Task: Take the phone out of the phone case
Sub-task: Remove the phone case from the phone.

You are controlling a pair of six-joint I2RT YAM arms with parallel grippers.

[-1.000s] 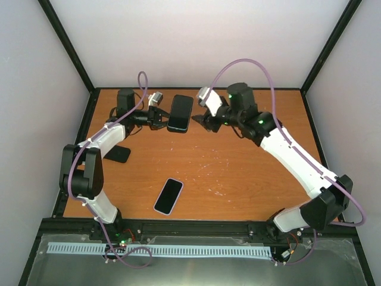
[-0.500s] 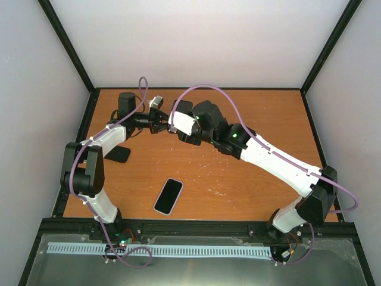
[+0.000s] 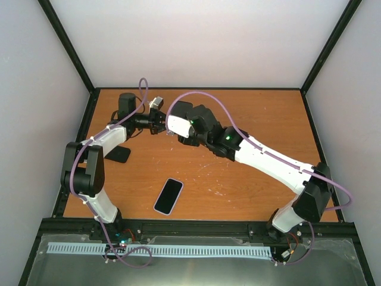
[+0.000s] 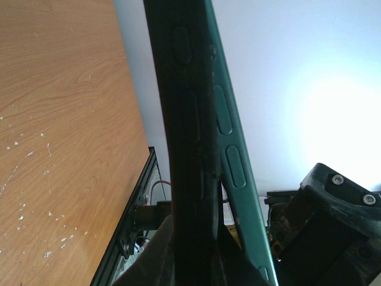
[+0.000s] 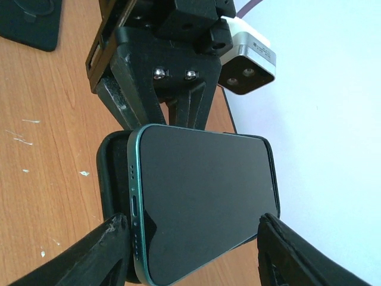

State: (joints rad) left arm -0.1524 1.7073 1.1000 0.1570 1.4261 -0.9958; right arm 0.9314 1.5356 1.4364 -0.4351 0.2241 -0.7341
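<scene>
Barely started: your left gripper [image 3: 161,123] is clenched on the black rubbery phone case [image 5: 110,173] above the worktop's [image 3: 250,113] far edge, the teal-framed dark-glass phone [image 5: 202,196] is not yet out of it, and your right gripper [image 5: 193,232] straddles the phone's end, released.

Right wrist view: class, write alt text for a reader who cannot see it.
A teal-edged phone with a dark screen sits partly out of its black case above the table. The left tool grips their far end; the fingers of the right tool flank the near end.
</scene>
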